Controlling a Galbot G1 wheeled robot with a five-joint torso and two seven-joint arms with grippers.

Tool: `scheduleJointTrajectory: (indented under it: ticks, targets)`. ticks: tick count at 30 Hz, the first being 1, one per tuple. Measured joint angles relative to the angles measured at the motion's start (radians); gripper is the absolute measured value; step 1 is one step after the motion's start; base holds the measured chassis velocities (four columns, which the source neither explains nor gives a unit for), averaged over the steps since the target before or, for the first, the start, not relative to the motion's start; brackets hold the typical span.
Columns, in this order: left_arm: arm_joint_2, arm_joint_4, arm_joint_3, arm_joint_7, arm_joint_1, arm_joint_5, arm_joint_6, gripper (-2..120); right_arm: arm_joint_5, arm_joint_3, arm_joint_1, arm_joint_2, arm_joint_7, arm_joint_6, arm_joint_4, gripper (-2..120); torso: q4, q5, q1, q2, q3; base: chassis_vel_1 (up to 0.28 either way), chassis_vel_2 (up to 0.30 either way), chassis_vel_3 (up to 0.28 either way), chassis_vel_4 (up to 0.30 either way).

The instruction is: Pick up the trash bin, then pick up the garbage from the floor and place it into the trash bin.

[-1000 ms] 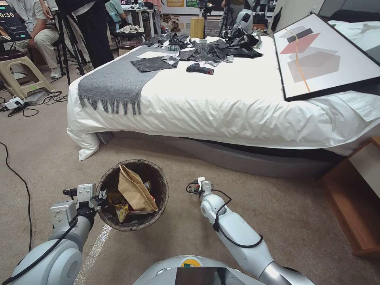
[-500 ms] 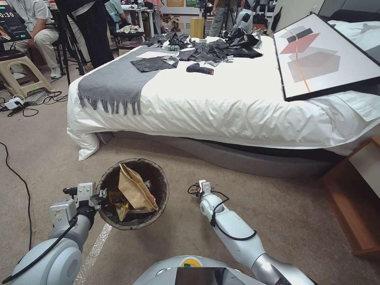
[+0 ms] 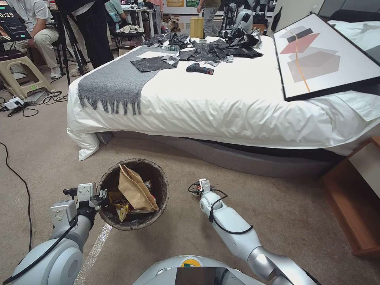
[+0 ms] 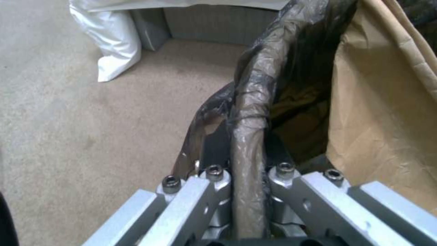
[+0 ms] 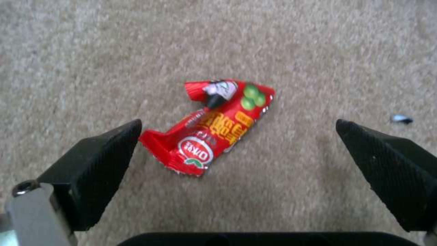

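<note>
One crumpled red wrapper (image 5: 214, 130)

White bed (image 3: 221, 99) — grey throw (image 3: 114, 81), framed picture (image 3: 324, 55) — beige carpet (image 3: 308, 213).

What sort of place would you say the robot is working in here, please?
Probably a mock bedroom set up inside a lab or studio: a bed with white bedding and a grey throw stands on carpet, while tripods, cables and seated people crowd the background.
</note>
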Motion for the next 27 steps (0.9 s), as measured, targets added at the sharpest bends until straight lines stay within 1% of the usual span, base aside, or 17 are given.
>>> scheduleJointTrajectory:
  ticks: [17,19,21,22,23,25,26,27]
  targets:
    - [0.004,0.000,0.001,-0.001,-0.022,0.001,0.000,3,-0.025,-0.007,0.018,0.021,0.007,0.005,-0.032,100,-0.0001,0.0000,0.000,0.000,0.000,0.000,0.000,0.000,0.000]
    - [0.005,0.000,0.001,-0.001,-0.024,0.000,0.000,3,-0.025,-0.007,0.020,0.022,0.007,0.006,-0.036,98,-0.0001,0.0000,0.000,0.000,0.000,0.000,0.000,0.000,0.000]
    - [0.007,0.000,0.001,-0.001,-0.028,-0.001,0.000,3,-0.026,-0.007,0.024,0.025,0.007,0.008,-0.041,95,-0.0001,0.0000,0.000,0.000,0.000,0.000,0.000,0.000,0.000]
    - [0.008,0.000,0.001,0.000,-0.030,-0.001,0.000,3,-0.027,-0.008,0.025,0.028,0.006,0.009,-0.046,89,0.0000,0.0000,0.000,0.000,0.000,0.000,0.000,0.000,0.000]
    - [0.008,0.000,0.001,0.000,-0.030,-0.001,0.000,3,-0.027,-0.008,0.025,0.028,0.006,0.009,-0.046,89,0.0000,0.0000,0.000,0.000,0.000,0.000,0.000,0.000,0.000]
    - [0.009,0.000,0.002,0.000,-0.034,-0.002,0.000,3,-0.028,-0.008,0.027,0.031,0.006,0.011,-0.053,79,-0.0001,0.0001,0.000,0.000,0.000,0.000,0.000,0.000,0.000]
    - [0.009,0.000,0.002,0.000,-0.034,-0.002,0.000,3,-0.028,-0.008,0.027,0.031,0.006,0.011,-0.053,79,-0.0001,0.0001,0.000,0.000,0.000,0.000,0.000,0.000,0.000]
    - [0.010,0.000,0.002,0.000,-0.037,-0.002,0.000,3,-0.029,-0.008,0.027,0.034,0.006,0.011,-0.056,72,-0.0001,0.0001,0.000,0.000,0.000,0.000,0.000,0.000,0.000]
